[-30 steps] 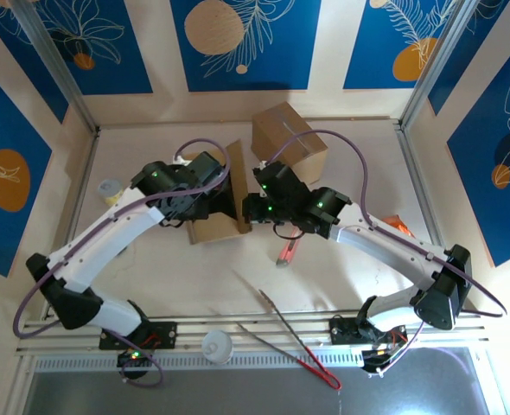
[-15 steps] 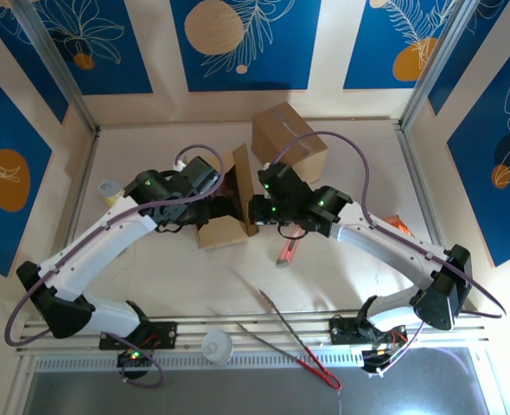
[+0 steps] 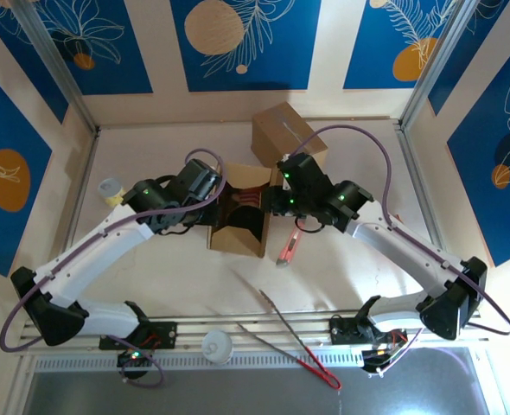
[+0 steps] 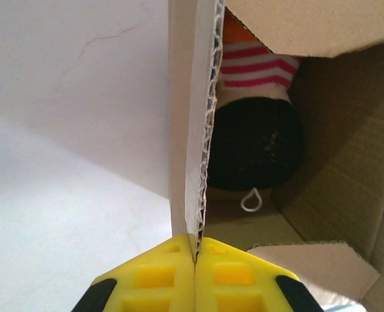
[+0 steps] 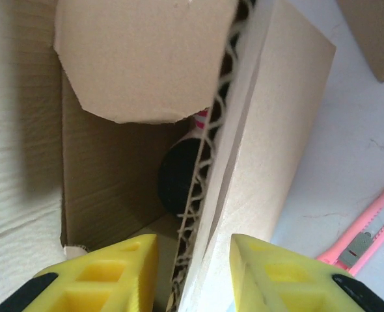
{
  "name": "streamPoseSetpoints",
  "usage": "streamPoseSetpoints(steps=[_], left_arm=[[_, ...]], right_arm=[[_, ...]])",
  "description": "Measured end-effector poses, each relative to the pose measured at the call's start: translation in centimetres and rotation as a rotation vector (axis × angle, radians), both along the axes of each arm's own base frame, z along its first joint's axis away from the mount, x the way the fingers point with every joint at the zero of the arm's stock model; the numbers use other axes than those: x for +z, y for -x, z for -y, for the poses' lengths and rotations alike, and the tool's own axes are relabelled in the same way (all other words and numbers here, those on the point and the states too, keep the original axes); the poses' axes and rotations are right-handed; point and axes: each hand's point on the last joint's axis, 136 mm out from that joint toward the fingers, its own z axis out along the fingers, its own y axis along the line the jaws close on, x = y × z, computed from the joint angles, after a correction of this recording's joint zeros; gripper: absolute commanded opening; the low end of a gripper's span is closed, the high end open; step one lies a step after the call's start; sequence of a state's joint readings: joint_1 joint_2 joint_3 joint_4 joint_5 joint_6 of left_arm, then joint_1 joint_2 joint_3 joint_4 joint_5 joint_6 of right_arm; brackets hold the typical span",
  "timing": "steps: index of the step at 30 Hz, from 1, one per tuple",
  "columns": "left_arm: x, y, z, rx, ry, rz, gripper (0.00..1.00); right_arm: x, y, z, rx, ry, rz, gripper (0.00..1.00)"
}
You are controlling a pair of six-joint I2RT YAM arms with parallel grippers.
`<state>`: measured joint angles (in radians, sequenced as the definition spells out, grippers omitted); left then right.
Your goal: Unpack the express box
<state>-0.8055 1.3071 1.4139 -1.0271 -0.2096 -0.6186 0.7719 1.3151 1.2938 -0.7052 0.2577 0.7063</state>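
Observation:
The express box (image 3: 238, 226) lies open at mid-table, its flaps spread. Inside it lies a toy with red and white stripes (image 3: 249, 197) and a black end (image 4: 257, 143). My left gripper (image 3: 210, 197) is at the box's left side, shut on the edge of the left flap (image 4: 187, 130); its yellow fingers (image 4: 159, 276) pinch the corrugated edge. On the box's right side my right gripper (image 3: 278, 201) stands open. Its fingers (image 5: 114, 270) straddle the right flap (image 5: 263, 149) with a gap on each side.
A second closed cardboard box (image 3: 288, 138) stands just behind the open one. A pink utility knife (image 3: 286, 248) lies to the right of the open box. Metal tongs (image 3: 294, 333) and a white cup (image 3: 218, 347) lie near the front rail. A small roll (image 3: 110, 188) sits at the left.
The box's flaps have been pulled apart, and the toy inside now shows. My right gripper has opened and released its flap. The left gripper has kept its grip.

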Motion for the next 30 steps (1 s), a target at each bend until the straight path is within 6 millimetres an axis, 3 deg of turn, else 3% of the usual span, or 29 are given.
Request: streamPoseSetpoints(steps=[5, 10, 13, 16, 19, 25, 28, 30], left_arm=[[0.2, 0.1, 0.5, -0.006, 0.033, -0.002, 0.00], [0.3, 0.2, 0.7, 0.003, 0.068, -0.003, 0.00], [0.6, 0.3, 0.9, -0.011, 0.083, 0.003, 0.35], [1.7, 0.0, 1.5, -0.042, 0.100, 0.037, 0.55], [5.5, -0.6, 2.4, -0.103, 0.138, 0.118, 0.59], [16.5, -1.6, 4.0, -0.291, 0.190, 0.416, 0.58], [18.7, -1.2, 4.3, -0.403, 0.129, 0.532, 0.63], [18.1, -1.1, 4.7, -0.483, 0.031, 0.583, 0.79]], right_arm=[[-2.6, 0.1, 0.1, -0.027, 0.058, -0.081, 0.38], [-3.3, 0.1, 0.4, -0.057, 0.079, -0.100, 0.00], [-3.2, 0.0, 0.4, -0.061, 0.079, -0.100, 0.00], [-2.5, 0.0, 0.4, -0.024, 0.104, -0.083, 0.00], [-0.5, -0.6, -0.1, 0.038, 0.120, -0.039, 0.00], [5.1, -2.1, 0.0, 0.150, 0.072, 0.041, 0.00], [6.2, -2.6, 0.2, 0.203, 0.016, 0.026, 0.00], [6.4, -2.7, 0.3, 0.238, -0.026, -0.005, 0.00]])
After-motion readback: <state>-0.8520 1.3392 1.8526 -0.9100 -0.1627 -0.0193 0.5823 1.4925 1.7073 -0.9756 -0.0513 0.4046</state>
